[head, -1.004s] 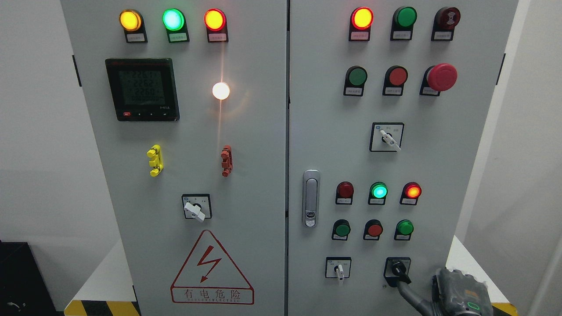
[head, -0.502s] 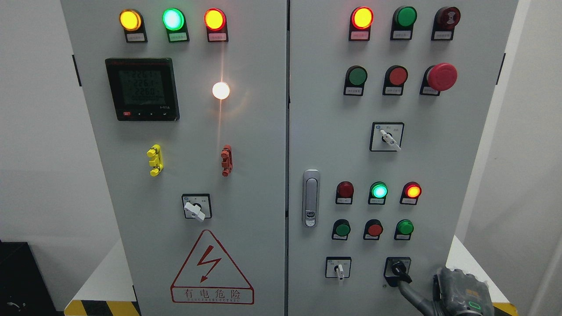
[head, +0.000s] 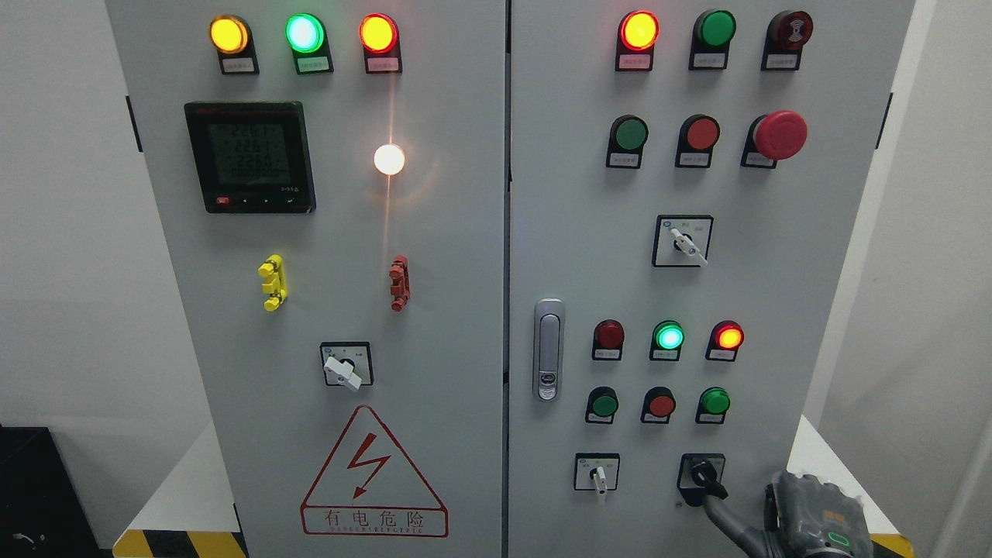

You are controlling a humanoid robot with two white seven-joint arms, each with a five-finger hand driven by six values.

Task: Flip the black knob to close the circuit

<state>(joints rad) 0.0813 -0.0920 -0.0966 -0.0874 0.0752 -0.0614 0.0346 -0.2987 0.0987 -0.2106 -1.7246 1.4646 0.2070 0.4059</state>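
Note:
The black knob [head: 701,473] sits in a black square plate at the lower right of the grey cabinet's right door [head: 589,194]. Its lever points down and to the right. My right hand [head: 810,518] comes in at the bottom right corner, mostly cut off by the frame edge. A grey part of it reaches up-left to just under the knob's lever; I cannot tell if it touches. The left hand is out of view.
A white-lever selector [head: 597,474] sits left of the knob, with green and red push buttons [head: 661,404] above. A door handle [head: 549,350] is at the door's left edge. A red emergency stop button [head: 779,134] protrudes at the upper right. The left door carries a meter [head: 249,156] and a warning sign [head: 373,477].

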